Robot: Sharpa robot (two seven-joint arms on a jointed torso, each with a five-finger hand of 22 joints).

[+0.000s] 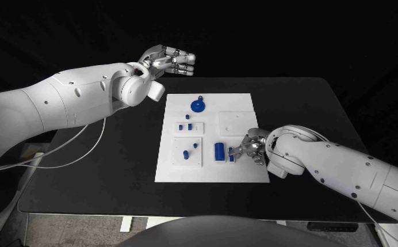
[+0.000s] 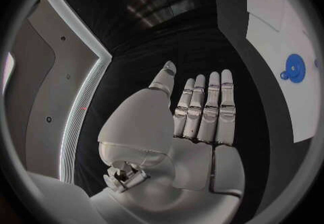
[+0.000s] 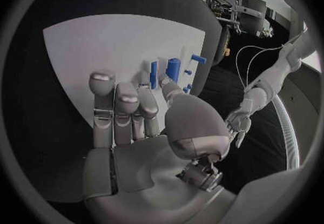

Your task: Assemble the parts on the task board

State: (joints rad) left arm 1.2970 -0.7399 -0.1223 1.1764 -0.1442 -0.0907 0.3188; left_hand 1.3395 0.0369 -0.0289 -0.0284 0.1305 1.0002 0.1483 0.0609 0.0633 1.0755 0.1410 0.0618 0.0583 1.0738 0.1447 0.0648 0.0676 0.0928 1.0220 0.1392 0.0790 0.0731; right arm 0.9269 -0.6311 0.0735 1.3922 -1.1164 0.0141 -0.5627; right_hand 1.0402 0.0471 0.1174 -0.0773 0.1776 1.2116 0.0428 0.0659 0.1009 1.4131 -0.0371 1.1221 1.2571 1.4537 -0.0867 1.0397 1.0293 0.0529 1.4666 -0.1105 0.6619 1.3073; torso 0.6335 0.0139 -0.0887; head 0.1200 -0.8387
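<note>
Hovering low over the near right part of the task board [image 1: 249,173], the right robot hand [image 1: 251,149] has its fingers half curled beside a blue cylindrical part [image 1: 219,151], and from the right wrist view nothing seems to be pinched between them, though the thumb hides part of the gap, so whether it is loose or closed on a small piece cannot be told. That posture looks like an approach to the cylinder, which lies with its long axis running toward and away from the robot. The left robot hand [image 1: 170,61] is held up and off the board beyond the far left corner, flat and empty in its wrist view with fingers straight and together, probably parked clear to leave the board free. A round blue part [image 1: 199,105] with a short stub pointing to the far edge sits at the far end of the board, and smaller blue pieces [image 1: 188,125] stand in the left-hand recesses of the white board.
</note>
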